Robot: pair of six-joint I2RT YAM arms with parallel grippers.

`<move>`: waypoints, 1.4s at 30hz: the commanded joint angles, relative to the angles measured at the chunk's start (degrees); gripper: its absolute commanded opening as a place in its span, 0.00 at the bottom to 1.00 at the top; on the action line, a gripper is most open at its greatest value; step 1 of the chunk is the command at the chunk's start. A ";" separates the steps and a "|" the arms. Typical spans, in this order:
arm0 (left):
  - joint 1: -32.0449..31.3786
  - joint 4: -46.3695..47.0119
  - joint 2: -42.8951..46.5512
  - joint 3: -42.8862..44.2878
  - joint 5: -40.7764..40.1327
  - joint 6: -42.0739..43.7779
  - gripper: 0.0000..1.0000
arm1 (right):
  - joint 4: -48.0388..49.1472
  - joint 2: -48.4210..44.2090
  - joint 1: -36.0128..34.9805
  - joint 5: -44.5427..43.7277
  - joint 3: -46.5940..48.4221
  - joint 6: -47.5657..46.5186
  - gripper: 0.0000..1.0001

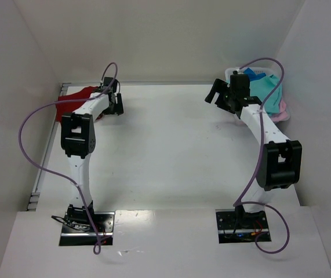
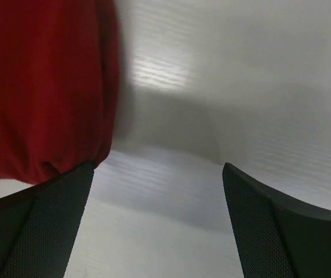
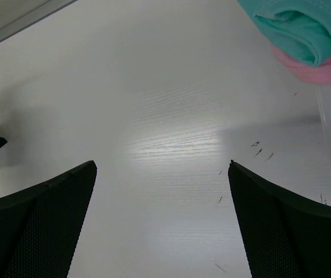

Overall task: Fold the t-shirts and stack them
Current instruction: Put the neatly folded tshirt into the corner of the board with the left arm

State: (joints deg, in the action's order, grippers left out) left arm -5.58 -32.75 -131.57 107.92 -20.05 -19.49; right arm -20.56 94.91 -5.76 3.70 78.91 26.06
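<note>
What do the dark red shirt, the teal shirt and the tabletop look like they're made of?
Dark red shirt: soft matte cloth, possibly cotton; it drapes and puckers at its edge. Teal shirt: similar matte cloth, with a stitched folded edge. Tabletop: hard white board, semi-gloss; faint grain lines and a light glare, possibly laminate.

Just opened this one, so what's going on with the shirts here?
Nothing is held at this moment. Both arms reach out over the white table with open, empty jaws. The left gripper hovers beside the dark red t-shirt at the far left. The right gripper is next to the laundry basket at the far right, where the teal t-shirt, pink t-shirt and blue t-shirt are piled. Folding has begun.
</note>
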 commanded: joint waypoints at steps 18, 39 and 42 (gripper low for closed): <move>3.11 8.76 12.56 -3.68 4.32 -0.91 0.98 | 2.98 -3.50 -0.39 0.69 -2.36 2.06 1.00; 7.96 11.40 10.81 -14.05 8.01 -0.38 0.77 | 2.98 -5.62 -0.39 -0.98 -3.42 3.12 1.00; 7.96 11.40 9.76 -14.05 6.61 -0.38 0.77 | 2.98 -5.62 -0.39 -0.98 -3.42 3.12 1.00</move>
State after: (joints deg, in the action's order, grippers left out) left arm 2.15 -22.87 -119.96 94.59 -13.15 -19.75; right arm -20.12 91.98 -5.76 3.64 75.66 28.91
